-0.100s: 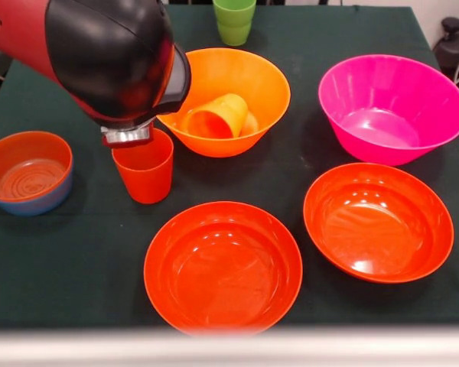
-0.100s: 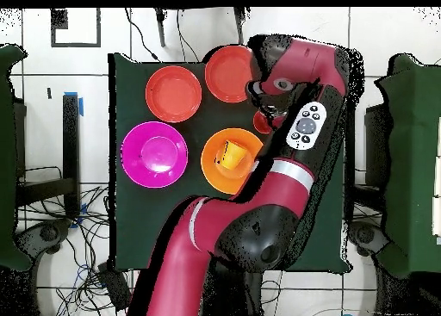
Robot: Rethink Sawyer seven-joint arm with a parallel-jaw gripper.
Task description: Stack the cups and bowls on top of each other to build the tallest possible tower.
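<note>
A red-orange cup (image 1: 143,167) stands upright on the dark cloth. My gripper (image 1: 128,138) hangs at its far-left rim, mostly hidden behind the arm's black head. Just behind, a large orange bowl (image 1: 264,80) holds a yellow-orange cup (image 1: 214,116) lying on its side. At the far edge stands a green cup (image 1: 234,19). The magenta bowl (image 1: 392,107) sits at the right. Two wide red-orange bowls (image 1: 222,266) (image 1: 378,222) lie in front. At the left, a small blue bowl (image 1: 38,205) carries a small red-orange bowl (image 1: 27,164) nested inside. Overhead, the arm covers the red-orange cup (image 2: 261,121) in part.
The dark green cloth (image 1: 76,267) covers the table up to its pale front edge (image 1: 229,348). The arm's bulky head (image 1: 111,53) looms over the left half. Chairs and cables ring the table (image 2: 129,244) in the overhead view.
</note>
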